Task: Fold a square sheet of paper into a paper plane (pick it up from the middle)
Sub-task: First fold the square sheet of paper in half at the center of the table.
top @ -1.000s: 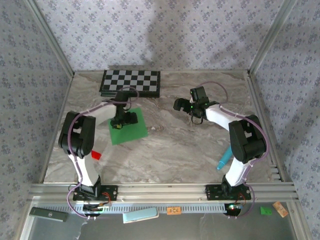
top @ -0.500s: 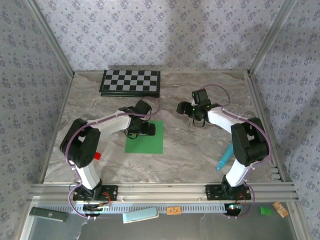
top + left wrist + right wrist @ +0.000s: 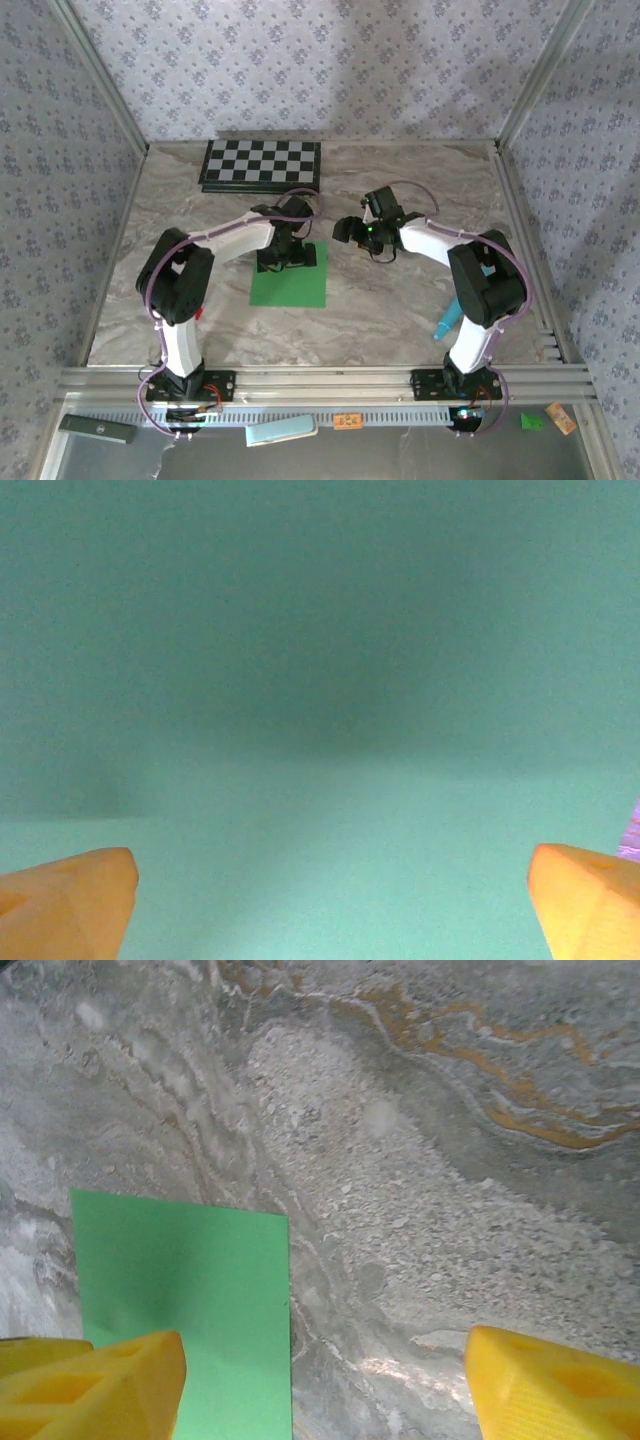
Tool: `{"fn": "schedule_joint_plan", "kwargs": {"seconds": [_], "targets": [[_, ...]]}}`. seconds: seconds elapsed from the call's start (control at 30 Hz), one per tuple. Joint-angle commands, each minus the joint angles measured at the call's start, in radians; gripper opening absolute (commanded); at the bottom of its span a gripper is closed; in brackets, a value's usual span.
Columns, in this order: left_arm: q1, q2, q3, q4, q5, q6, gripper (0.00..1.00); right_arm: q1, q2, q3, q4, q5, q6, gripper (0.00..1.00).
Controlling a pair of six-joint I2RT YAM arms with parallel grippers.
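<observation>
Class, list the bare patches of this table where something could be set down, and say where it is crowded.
Free: the table right of the checkerboard; the near strip between green sheet and teal marker. Crowded: the left gripper and right gripper by the sheet's far edge.

My left arm (image 3: 225, 238) and right arm (image 3: 430, 235) are white shells with black joints, lilac cables (image 3: 412, 186) looping alongside. The left gripper (image 3: 330, 865) has blunt orange fingers (image 3: 70, 900), the right gripper (image 3: 325, 1345) yellow ones.

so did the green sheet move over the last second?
Yes. The square sheet of paper slid right, from below the middle of the checkerboard to below its right end, and turned square to it.
</observation>
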Motion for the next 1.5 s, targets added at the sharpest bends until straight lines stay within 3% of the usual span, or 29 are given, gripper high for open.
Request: {"fn": "schedule_joint_plan", "kwargs": {"seconds": [0.0,0.4,1.0,1.07,1.23,1.47], "targets": [[-0.019,0.031,0.048,-0.1,-0.046,0.011,1.0,-0.013,0.009,0.012,-0.018,0.021,0.033,0.77],[-0.034,0.109,0.059,-0.105,-0.028,0.03,0.98,-0.033,-0.02,-0.038,0.027,0.022,0.031,0.91],[-0.036,0.147,0.008,-0.087,-0.052,-0.01,0.88,-0.042,-0.037,-0.055,0.038,0.046,0.046,0.92],[-0.036,0.137,0.008,-0.081,-0.052,-0.013,0.83,-0.043,-0.036,-0.057,0.042,0.046,0.048,0.92],[-0.031,0.047,-0.008,-0.01,-0.016,-0.018,0.57,-0.046,-0.053,-0.072,0.069,0.048,0.057,0.92],[0.036,-0.148,-0.095,0.282,0.261,-0.002,0.29,-0.064,-0.106,-0.136,0.197,-0.007,0.08,1.0]]}}
